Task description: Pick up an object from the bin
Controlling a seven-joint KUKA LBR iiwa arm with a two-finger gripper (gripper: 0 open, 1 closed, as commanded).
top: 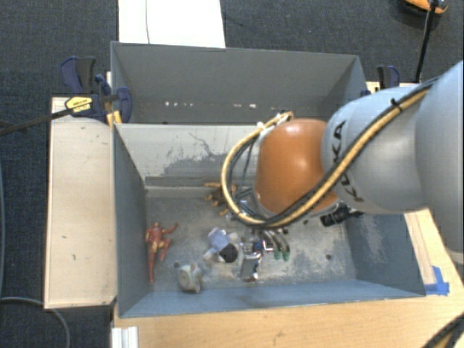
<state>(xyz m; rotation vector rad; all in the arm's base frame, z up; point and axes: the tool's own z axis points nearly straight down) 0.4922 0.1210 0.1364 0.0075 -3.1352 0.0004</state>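
The gripper (251,265) is low over the floor of the bin (377,252), front centre. Whether it is spread or pressed together cannot be told. A small blue-and-black item (220,245) lies just beside it, on the view's left. Farther left are a grey lump (190,278) and a red figure (157,243).

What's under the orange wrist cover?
The gripper hangs there above the bin floor, beside a blue-white thing and a black one. The cover hides the floor further back.

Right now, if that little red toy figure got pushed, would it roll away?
The small red toy figure lies flat with limbs spread, so it would probably slide, not roll. It looks like thin moulded plastic, likely light and fairly stiff.
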